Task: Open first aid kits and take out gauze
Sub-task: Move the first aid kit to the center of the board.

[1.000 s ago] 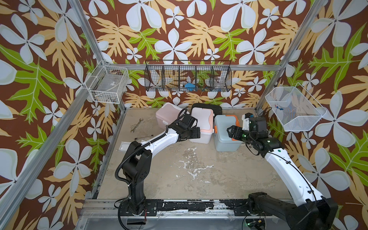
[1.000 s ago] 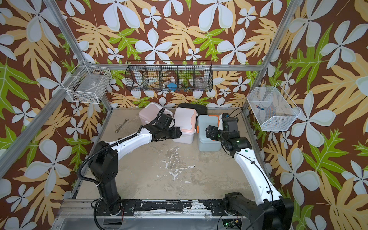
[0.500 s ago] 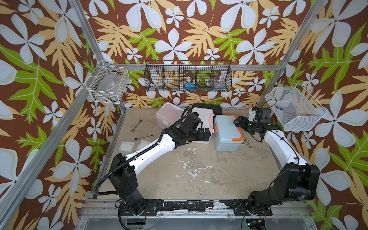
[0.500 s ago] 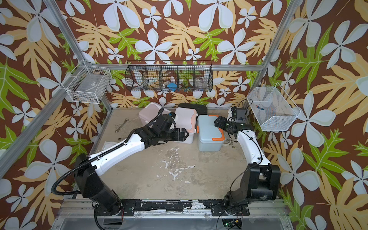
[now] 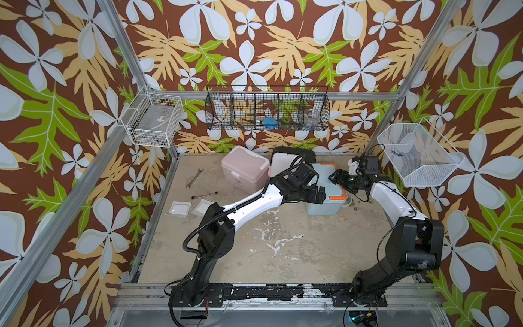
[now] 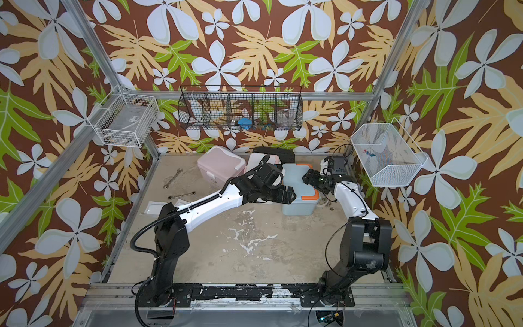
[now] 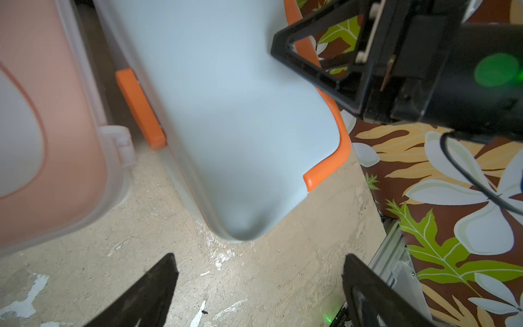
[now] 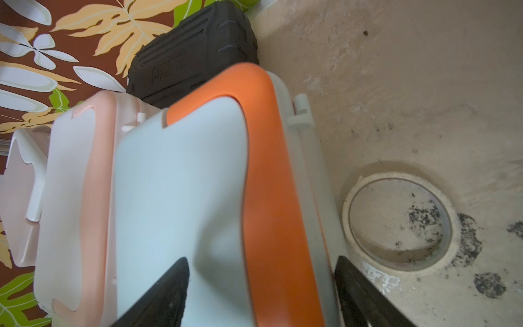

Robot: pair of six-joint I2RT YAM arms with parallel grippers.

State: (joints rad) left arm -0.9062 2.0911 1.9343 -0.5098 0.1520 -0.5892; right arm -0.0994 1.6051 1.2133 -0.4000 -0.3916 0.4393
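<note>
Blue kit (image 5: 325, 208) lid shut, tape roll (image 8: 402, 267) beside, black case (image 8: 192, 53) behind

We see two matching limbs. The left arm (image 5: 249, 203) and the right arm (image 5: 393, 198) each wear a glossy white tapered shell between boxy matte-black joint housings. A ribbed black cable conduit (image 5: 192, 237) loops along the 9 o'clock side of the left arm's lower block, and a thin black wire (image 7: 467, 176) trails from the right wrist. There a green status light (image 5: 351, 179) glows below a white camera bracket (image 5: 352, 167). Each arm ends in flat black triangular fingers (image 7: 152, 291) with open truss webbing. At 6 o'clock, the black base plates (image 5: 271, 293) are chipped to white.
</note>
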